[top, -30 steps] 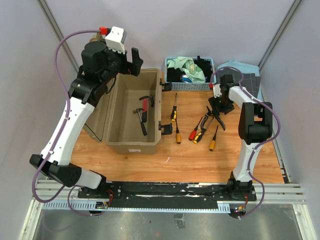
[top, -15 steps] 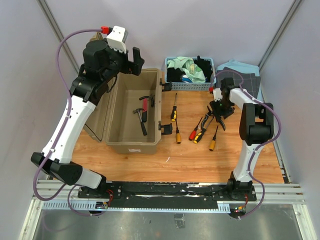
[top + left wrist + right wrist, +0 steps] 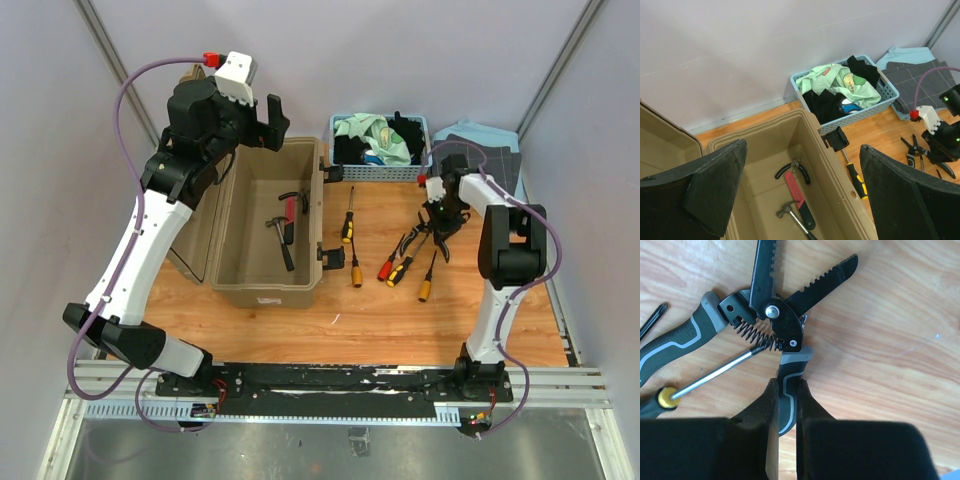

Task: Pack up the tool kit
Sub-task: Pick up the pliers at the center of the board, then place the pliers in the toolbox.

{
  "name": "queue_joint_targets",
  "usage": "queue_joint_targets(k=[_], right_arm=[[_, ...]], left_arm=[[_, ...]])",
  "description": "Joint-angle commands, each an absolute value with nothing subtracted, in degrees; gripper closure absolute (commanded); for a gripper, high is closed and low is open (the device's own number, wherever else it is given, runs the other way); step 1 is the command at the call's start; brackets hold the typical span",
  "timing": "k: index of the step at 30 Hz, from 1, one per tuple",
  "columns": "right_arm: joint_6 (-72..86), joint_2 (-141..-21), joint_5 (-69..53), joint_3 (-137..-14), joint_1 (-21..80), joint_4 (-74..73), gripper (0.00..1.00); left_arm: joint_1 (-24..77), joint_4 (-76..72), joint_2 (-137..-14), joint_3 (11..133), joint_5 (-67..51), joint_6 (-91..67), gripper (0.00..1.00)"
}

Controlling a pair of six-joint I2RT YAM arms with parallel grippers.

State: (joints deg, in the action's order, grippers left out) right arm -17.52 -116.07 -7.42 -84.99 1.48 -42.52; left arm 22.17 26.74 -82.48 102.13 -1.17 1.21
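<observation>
The tan toolbox (image 3: 262, 291) stands open on the left of the table. A hammer (image 3: 786, 211), black-handled pliers (image 3: 806, 174) and a red-and-black tool (image 3: 796, 191) lie inside it. My left gripper (image 3: 271, 122) hangs open high above the box's far end, with nothing between its wide-apart fingers (image 3: 715, 192). On the wood at the right lie grey-handled spring pliers (image 3: 782, 322). My right gripper (image 3: 786, 400) is shut on one of their handles, low on the table (image 3: 437, 215). Several screwdrivers (image 3: 347, 226) with yellow or red handles lie between the box and these pliers.
A blue basket (image 3: 380, 174) of cloths stands at the back, behind the screwdrivers. A folded grey-blue cloth (image 3: 490, 150) lies in the back right corner. One screwdriver shaft (image 3: 715, 372) runs right beside the held pliers. Walls close in on both sides.
My right gripper's fingers have closed onto the pliers' handle. The left arm has barely moved, and its jaws have opened slightly wider.
</observation>
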Motion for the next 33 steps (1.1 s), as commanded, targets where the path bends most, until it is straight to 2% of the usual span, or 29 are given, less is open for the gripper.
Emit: queue_joint_targets(k=[1, 8, 13, 22, 33], right_arm=[[-15.7, -109.5, -7.3, -89.4, 0.6, -49.3, 0.99], [-13.7, -101.0, -7.9, -101.2, 0.6, -55.0, 0.99], [-11.0, -99.4, -10.7, -110.8, 3.2, -56.6, 0.99], [-4.2, -107.3, -8.1, -128.8, 21.8, -56.3, 0.99], [5.7, -116.9, -3.6, -133.3, 39.0, -44.2, 0.99]], left_arm=[[21.7, 27.1, -82.1, 103.1, 0.6, 2.0, 0.01], [20.2, 28.5, -83.0, 102.4, 0.9, 1.5, 0.01], [18.1, 34.3, -87.0, 107.0, 1.0, 0.2, 0.01], [15.5, 36.3, -87.1, 108.8, 2.1, -1.4, 0.01], [12.8, 35.4, -82.7, 107.1, 8.4, -3.8, 0.01]])
